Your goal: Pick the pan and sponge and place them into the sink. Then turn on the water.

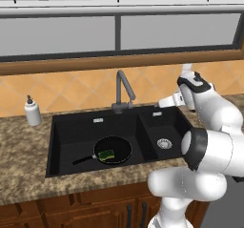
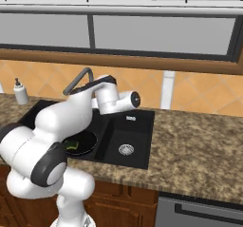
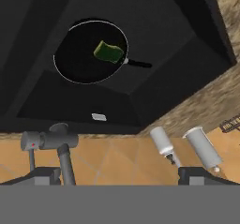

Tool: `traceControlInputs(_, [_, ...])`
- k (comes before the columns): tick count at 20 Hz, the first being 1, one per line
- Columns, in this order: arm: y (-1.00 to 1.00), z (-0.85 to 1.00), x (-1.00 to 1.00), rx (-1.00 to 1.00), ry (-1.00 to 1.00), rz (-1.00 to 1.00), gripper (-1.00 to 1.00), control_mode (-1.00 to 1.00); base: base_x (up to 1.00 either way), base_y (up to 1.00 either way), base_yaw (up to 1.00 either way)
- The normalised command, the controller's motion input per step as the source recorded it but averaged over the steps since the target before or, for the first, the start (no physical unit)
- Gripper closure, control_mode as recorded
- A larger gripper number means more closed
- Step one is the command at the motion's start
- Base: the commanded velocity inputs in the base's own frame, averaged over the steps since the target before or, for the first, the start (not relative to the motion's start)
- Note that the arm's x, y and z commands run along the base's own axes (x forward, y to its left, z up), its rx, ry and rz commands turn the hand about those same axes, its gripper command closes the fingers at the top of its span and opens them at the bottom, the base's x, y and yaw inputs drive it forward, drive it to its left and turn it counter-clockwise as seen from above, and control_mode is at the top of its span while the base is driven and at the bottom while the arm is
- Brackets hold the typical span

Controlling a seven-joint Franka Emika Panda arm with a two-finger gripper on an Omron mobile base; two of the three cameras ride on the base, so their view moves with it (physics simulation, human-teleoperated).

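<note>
The black pan (image 1: 114, 149) lies flat in the larger left basin of the black sink (image 1: 59, 141), its thin handle pointing left. The green sponge (image 1: 106, 153) rests inside the pan. From the hand view the pan (image 3: 79, 54) and the sponge (image 3: 108, 52) are far below. My gripper (image 1: 163, 102) hangs above the sink's back rim, to the right of the grey faucet (image 1: 123, 88), apart from it. Its fingertips (image 3: 40, 174) stand wide apart with nothing between them, so the gripper (image 3: 120, 177) is open. No water runs from the faucet (image 3: 60, 145).
A white soap bottle (image 1: 32, 111) stands on the speckled counter left of the sink, against the tiled wall. The smaller right basin holds just its silver drain (image 1: 164, 143). A window sill runs above the faucet. My own arm covers part of the sink (image 2: 140, 126).
</note>
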Motion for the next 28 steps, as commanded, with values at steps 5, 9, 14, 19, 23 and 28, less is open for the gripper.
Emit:
traceControlInputs(5, [0.08, 0.0, 0.47, 0.0, -0.18, 0.0, -1.0, -1.0, 0.0, 0.0, 0.0])
traceControlInputs(9, [0.0, -0.12, 0.18, 0.0, -0.37, 0.0, -1.0, -1.0, 0.0, 0.0, 0.0])
traceControlInputs(14, [0.04, -0.12, 0.03, 0.0, -0.44, 0.0, -1.0, -1.0, 0.0, 0.0, 0.0])
traceControlInputs(19, [0.1, -0.13, 0.09, 0.0, -0.31, 0.0, -1.0, -1.0, 0.0, 0.0, 0.0])
traceControlInputs(23, [0.14, -0.09, 0.12, 0.0, -0.15, 0.0, -1.0, -1.0, 0.0, 0.0, 0.0])
traceControlInputs(28, [0.13, -0.02, 0.31, 0.01, -0.03, -0.02, -1.0, -1.0, 0.0, 0.0, 0.0])
